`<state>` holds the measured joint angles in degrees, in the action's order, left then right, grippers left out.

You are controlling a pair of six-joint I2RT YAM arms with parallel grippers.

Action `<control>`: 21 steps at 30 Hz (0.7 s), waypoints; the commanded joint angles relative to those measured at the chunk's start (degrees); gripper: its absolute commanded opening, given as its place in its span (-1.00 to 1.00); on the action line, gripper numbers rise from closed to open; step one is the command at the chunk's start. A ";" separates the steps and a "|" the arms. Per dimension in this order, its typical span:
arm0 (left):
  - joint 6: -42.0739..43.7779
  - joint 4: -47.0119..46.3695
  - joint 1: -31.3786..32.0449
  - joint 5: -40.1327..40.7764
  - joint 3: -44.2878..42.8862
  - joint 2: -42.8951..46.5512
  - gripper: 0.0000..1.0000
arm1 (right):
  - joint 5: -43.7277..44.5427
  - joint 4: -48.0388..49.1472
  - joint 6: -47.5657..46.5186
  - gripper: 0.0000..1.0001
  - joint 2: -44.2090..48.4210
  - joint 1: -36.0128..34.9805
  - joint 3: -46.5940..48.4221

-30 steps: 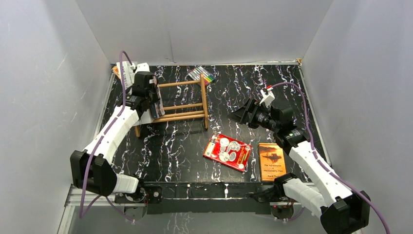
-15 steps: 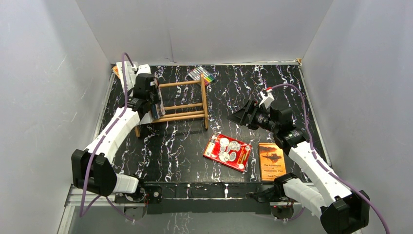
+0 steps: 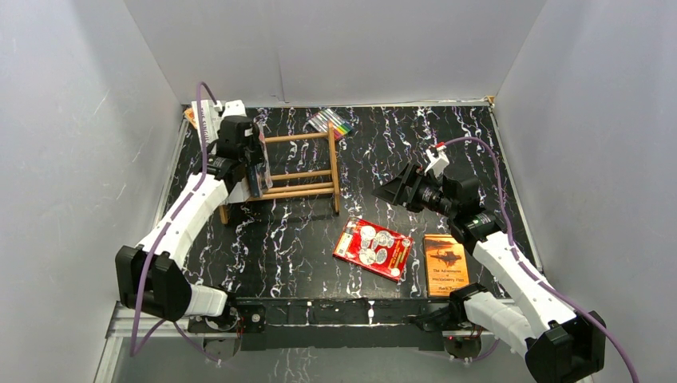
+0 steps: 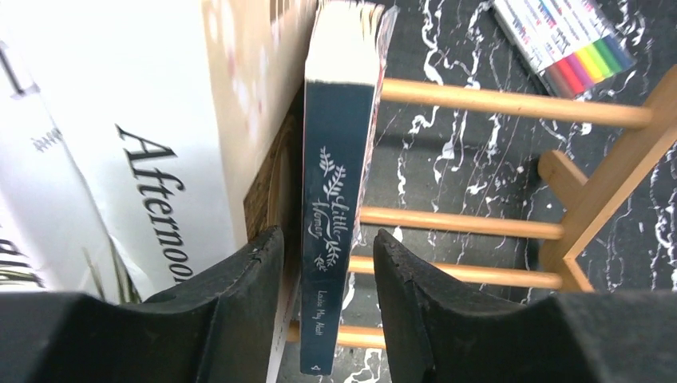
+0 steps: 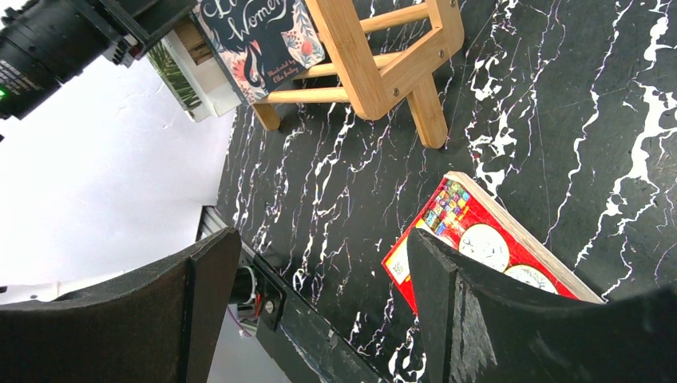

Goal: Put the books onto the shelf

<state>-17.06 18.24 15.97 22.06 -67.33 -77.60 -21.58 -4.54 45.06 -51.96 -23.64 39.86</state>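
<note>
Grey walls (image 3: pixel 335 48) — black marbled table (image 3: pixel 295 239)

The left fingers (image 4: pixel 239 299) have loosened off the dark blue book (image 4: pixel 335 199).

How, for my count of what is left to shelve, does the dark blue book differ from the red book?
Pose: the dark blue book stands upright on edge; the red book lies flat, cover up. Place: the dark blue book is in the wooden rack, between the parted fingers of the left gripper; the red book is on the table, with no gripper touching it. Both have patterned covers.
</note>
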 commanded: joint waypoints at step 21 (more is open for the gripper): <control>-3.22 8.79 -0.45 -30.47 -8.31 14.24 0.55 | 1.68 -2.32 -7.30 0.71 -2.92 0.08 2.39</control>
<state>-19.66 25.91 15.84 8.69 -74.87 -68.18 -21.50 -4.45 43.13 -52.97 -23.64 39.62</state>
